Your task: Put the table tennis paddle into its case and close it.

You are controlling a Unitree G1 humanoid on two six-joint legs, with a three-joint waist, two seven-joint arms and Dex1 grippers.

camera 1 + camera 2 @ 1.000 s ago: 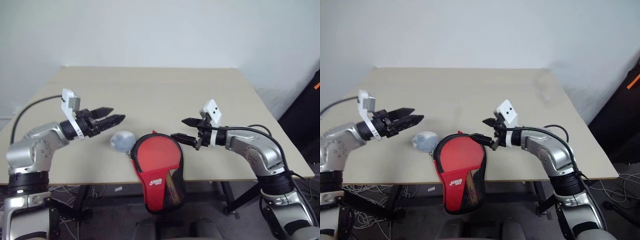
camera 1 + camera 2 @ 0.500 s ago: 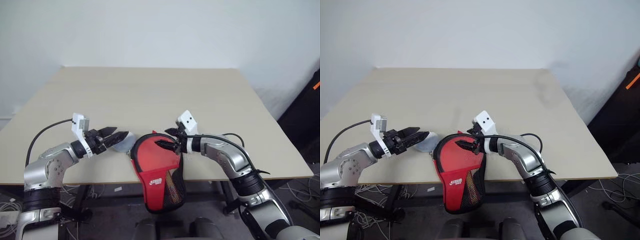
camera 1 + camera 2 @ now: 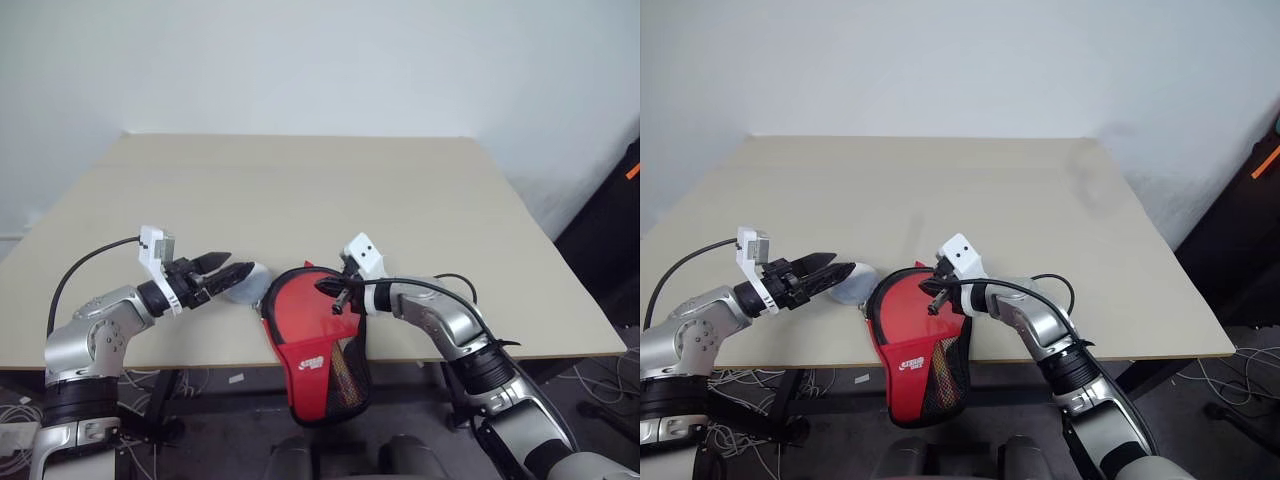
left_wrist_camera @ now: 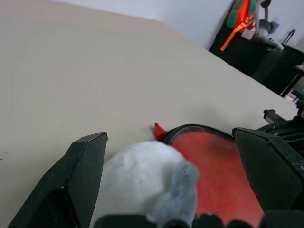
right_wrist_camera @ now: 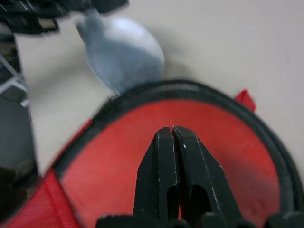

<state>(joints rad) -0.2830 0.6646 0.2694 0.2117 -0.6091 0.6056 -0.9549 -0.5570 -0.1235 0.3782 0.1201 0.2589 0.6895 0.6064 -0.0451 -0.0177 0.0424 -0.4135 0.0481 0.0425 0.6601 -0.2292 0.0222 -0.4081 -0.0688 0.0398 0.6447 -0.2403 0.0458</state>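
The case (image 3: pixel 312 368) lies at the table's front edge, its red logo part and mesh pocket hanging over it. Inside its black zipper rim lies a smooth round red face (image 3: pixel 303 312); I cannot tell whether this is the table tennis paddle's rubber or fabric, and no wooden handle shows. My right gripper (image 3: pixel 327 288) is shut, its tips right over that red face near the far rim, with nothing seen between them (image 5: pixel 172 137). My left gripper (image 3: pixel 228 270) is open beside the case, its fingers (image 4: pixel 85 175) on either side of a small grey-blue and white plush ball.
The beige table (image 3: pixel 300 190) stretches bare behind the case. The ball (image 3: pixel 246 281) rests against the case's left rim. A black cable trails from each wrist. Dark gear stands past the table's right side (image 4: pixel 256 52).
My right gripper has shut and moved left and down from beside the case to over the red face. My left gripper has sunk to the ball, staying open.
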